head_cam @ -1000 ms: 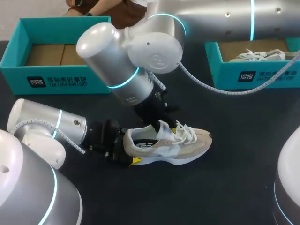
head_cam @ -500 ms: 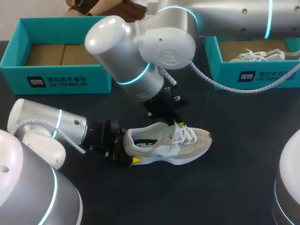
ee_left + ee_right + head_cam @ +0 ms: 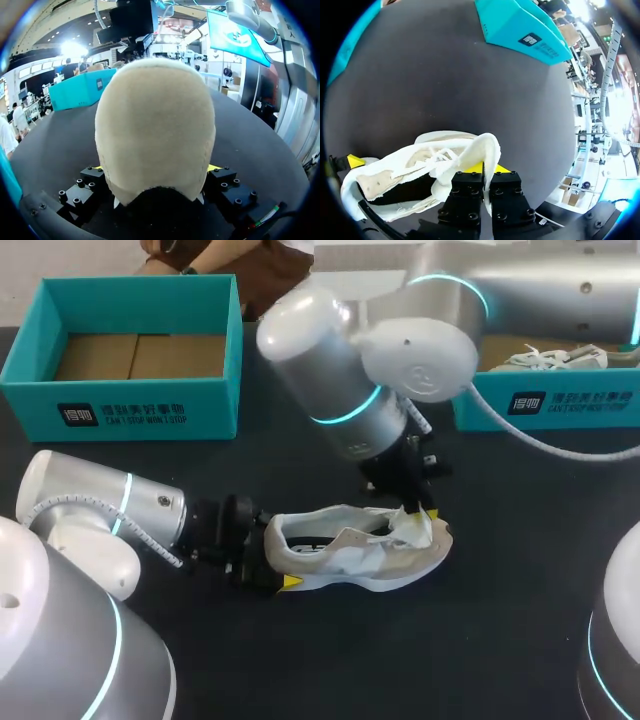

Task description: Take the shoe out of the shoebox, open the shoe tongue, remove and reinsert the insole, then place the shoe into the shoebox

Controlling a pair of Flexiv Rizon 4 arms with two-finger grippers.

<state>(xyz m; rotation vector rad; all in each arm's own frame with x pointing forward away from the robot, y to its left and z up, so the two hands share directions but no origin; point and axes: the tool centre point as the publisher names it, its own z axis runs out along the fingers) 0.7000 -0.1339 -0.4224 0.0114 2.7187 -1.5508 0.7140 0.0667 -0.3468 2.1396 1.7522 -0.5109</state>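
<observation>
Now, shoe's (image 3: 385,181) tongue (image 3: 483,146) between right tool's (image 3: 489,169) tips.

On my left wrist camera the shoe (image 3: 155,125) fills most of what I see. Its heel is toward me, and its beige back stands rounded and upright, with a dark patch at the lower edge. My left gripper (image 3: 156,172) clamps that heel. A sliver of yellow fingertip (image 3: 214,167) presses against each side of the shoe, with the black finger blocks just outside. Beyond the shoe and off to one side, a teal shoebox (image 3: 80,89) sits on the black table (image 3: 50,150).
</observation>
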